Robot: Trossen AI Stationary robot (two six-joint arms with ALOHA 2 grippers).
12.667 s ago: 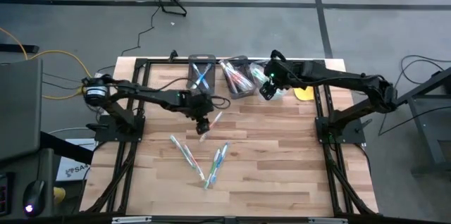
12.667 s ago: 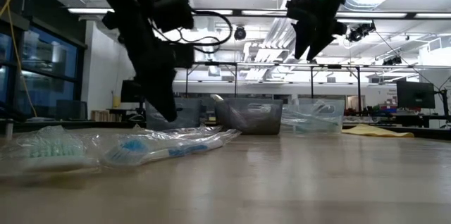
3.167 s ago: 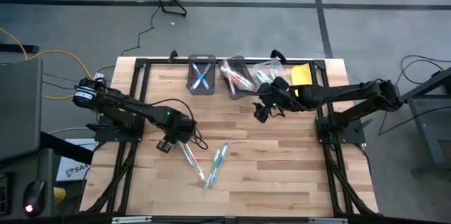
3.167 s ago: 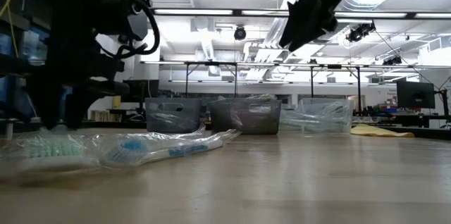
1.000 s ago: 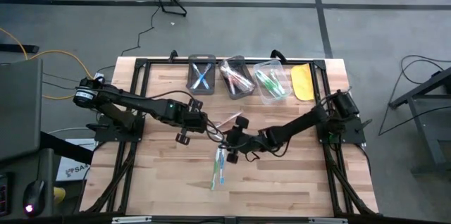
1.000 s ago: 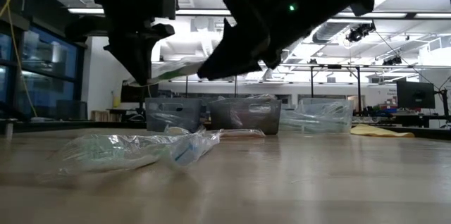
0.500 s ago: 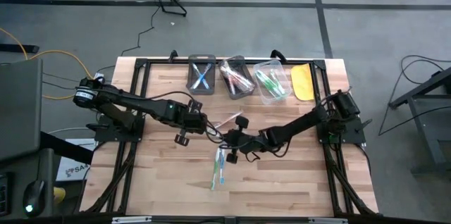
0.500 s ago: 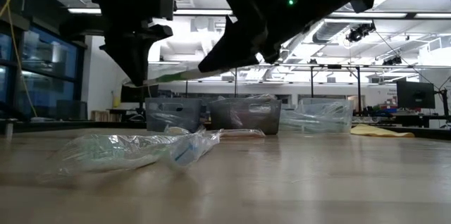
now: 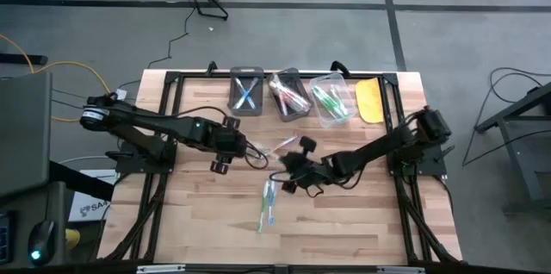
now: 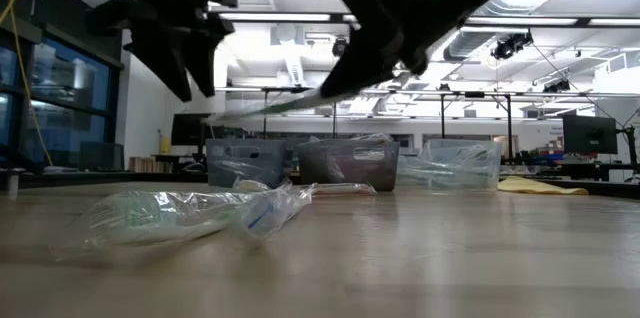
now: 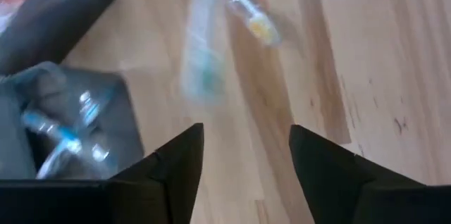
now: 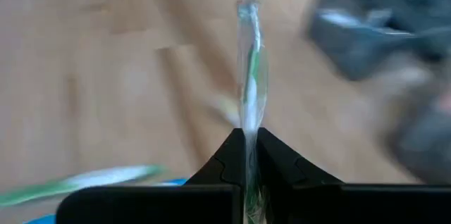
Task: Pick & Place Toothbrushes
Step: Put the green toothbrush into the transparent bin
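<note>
A: Who has the toothbrush (image 12: 249,69)?

B: The right gripper (image 12: 249,139) pinches it above mid-table, its length pointing toward the left gripper. The bins (image 9: 288,94) lie beyond; the left gripper (image 11: 245,155) hangs spread, empty.

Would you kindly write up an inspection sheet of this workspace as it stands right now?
Surface: wooden table, mostly bare.
Job's things: wrapped green toothbrush held aloft; two toothbrushes lying on the wood, another nearer three bins holding sorted toothbrushes.
Clutter: yellow flat object beside the bins.
Grippers: left gripper open, empty; right gripper shut on the green toothbrush.
Cables: yellow cable off the table's left.
Surroundings: grey floor; lit room behind.
</note>
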